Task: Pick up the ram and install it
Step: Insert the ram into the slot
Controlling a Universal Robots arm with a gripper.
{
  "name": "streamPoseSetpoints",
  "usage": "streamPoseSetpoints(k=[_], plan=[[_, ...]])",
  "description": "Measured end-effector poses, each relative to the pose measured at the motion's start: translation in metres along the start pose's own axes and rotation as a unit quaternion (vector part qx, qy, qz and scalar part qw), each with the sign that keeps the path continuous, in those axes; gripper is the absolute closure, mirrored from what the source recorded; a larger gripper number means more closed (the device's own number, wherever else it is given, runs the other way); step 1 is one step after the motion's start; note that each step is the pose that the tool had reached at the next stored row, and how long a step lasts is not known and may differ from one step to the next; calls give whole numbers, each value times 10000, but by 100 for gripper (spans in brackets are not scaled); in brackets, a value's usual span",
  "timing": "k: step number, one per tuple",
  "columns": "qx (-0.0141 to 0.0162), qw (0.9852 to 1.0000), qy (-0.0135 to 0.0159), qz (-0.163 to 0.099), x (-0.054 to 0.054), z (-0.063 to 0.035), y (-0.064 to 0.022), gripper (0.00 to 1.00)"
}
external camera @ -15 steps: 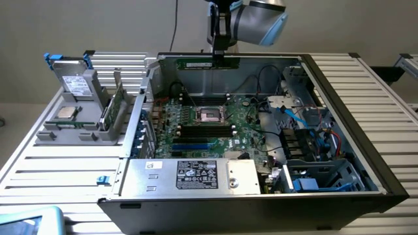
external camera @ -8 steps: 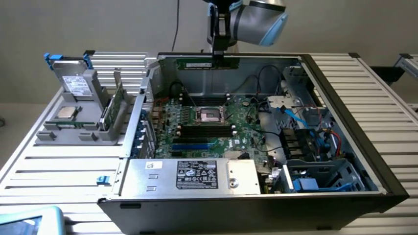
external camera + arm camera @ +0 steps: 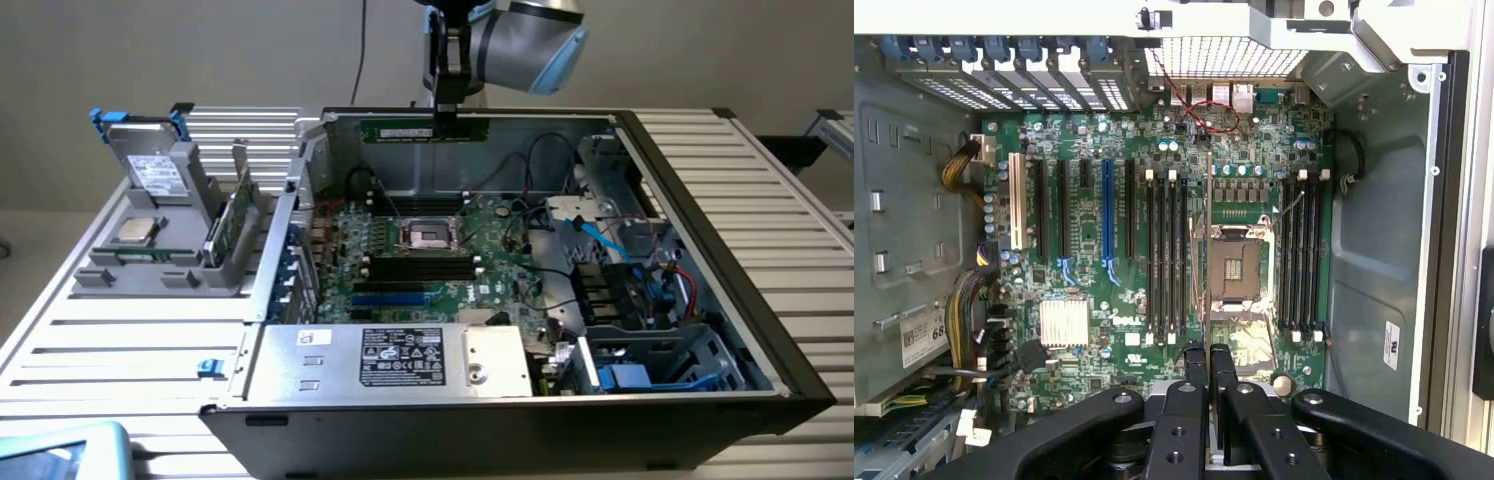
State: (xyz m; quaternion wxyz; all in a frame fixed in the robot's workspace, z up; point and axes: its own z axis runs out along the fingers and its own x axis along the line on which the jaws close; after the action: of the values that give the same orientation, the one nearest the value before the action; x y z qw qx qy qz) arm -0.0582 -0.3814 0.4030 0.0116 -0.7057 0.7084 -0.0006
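The ram (image 3: 400,131) hangs level over the far end of the open computer case (image 3: 534,150), pinched at its top edge by the fingers (image 3: 1197,365), which are closed narrow on it. It looks light, stiff and thin, and easily damaged, so it is best held by the bare edge, away from chips and contacts. Below lie the motherboard (image 3: 501,275) and its memory slots (image 3: 420,265), with the processor socket (image 3: 430,232) between the slots. Loose cables (image 3: 601,240) crowd the exterior view's right.

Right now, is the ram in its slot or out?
Out: the gripper holds the ram up above the motherboard, clear of the slots.
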Motion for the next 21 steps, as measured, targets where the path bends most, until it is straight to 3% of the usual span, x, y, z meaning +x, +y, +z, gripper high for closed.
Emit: streamPoseSetpoints(k=[7, 11, 15, 21], plan=[[0, 10000, 10, -1, 0, 5, 0, 87], [0, 10000, 84, -2, 1, 25, 0, 87], [-3, 10000, 98, -2, 6, 43, 1, 87], [-2, 9999, 162, -3, 8, 120, 2, 87]])
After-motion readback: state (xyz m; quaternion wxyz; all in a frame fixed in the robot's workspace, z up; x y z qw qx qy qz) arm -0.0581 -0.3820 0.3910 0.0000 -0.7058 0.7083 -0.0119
